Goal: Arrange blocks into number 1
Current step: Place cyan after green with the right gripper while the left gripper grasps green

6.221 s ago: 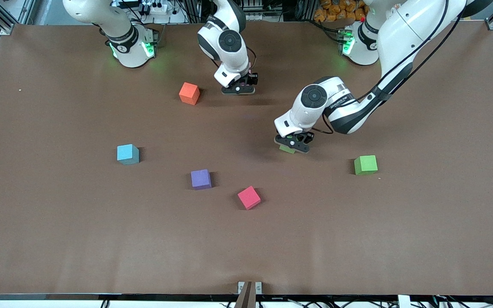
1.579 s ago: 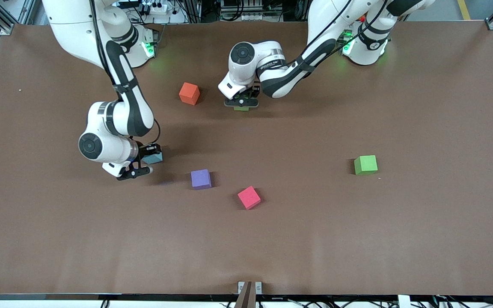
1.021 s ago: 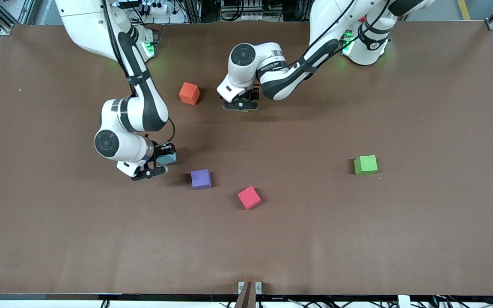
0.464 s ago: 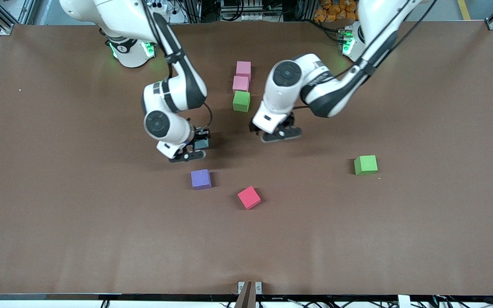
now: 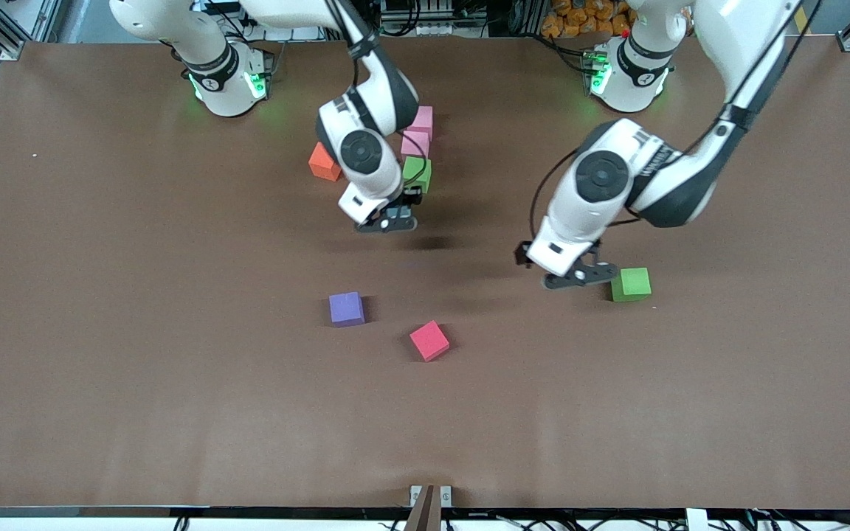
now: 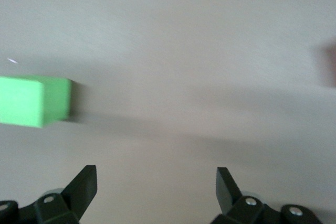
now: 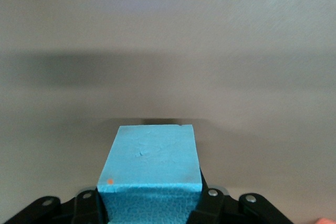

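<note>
Brown table (image 5: pixel 100 369) w/ scattered blocks; right gripper (image 5: pixel 387 221) clamps blue block (image 7: pixel 152 171); left gripper (image 5: pixel 576 276) spread, empty.

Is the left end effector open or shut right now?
Open. The left end effector shows its fingers spread apart with nothing between them, hanging beside the lone green block.
</note>
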### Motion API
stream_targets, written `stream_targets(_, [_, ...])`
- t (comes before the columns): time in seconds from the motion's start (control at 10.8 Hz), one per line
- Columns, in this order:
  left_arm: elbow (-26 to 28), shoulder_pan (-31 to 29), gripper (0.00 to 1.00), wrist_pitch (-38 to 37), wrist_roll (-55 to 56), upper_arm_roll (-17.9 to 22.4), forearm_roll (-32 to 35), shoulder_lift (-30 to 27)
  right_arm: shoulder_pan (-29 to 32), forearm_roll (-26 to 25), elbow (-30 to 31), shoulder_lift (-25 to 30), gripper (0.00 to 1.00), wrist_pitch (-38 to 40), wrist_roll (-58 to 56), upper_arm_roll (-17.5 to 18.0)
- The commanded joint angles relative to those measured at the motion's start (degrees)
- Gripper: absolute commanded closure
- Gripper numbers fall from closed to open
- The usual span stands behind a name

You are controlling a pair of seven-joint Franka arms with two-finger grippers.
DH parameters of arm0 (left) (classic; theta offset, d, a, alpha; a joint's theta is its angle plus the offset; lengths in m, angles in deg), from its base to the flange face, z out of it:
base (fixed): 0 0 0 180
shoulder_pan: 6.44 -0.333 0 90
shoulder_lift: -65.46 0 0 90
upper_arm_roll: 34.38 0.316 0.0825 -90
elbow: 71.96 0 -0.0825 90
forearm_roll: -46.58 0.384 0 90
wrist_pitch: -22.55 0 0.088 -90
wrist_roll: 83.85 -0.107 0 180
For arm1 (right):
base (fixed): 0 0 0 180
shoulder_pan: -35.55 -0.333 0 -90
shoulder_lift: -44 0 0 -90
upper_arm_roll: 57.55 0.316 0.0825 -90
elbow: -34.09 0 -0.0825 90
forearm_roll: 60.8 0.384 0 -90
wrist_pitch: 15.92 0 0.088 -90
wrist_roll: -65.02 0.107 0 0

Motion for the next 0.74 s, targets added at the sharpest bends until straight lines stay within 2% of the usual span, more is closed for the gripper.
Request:
stream_targets(0.0, [1.26,-2.44,0.00,-1.00,-3.21,2.76,0.33,-2.12,-2.53,1.30,-0.21,-1.65,1.00,-1.39,3.35,-0.64])
stream_targets(0.09, [1.35,-2.62,0.00,-1.00,-3.48,4.69,0.33,-2.12,-3.58,1.39,-0.21,-2.09,1.00,-1.83,4.58,-0.73])
stream_targets(0.37, [1.26,-2.71,0.00,-1.00,-7.68,7.07,0.33,-2.12,-4.12,1.39,-0.12,-2.27,1.00,-1.65,5.82,-0.73])
stream_targets(0.46, [1.35,-2.80,0.00,-1.00,-10.74,7.87,0.24,-2.03,-4.12,1.39,-0.12,-2.27,0.79,-1.39,7.13,-0.64])
stream_targets(0.56, [1.53,-2.80,0.00,-1.00,-14.95,9.44,0.24,-1.77,-4.38,1.39,-0.03,-2.36,0.23,-1.56,8.45,-0.64])
stream_targets(0.65, [1.53,-2.80,0.00,-1.00,-18.82,10.67,0.24,-1.24,-5.25,1.31,-0.03,-2.71,0.00,-1.65,9.24,-0.73])
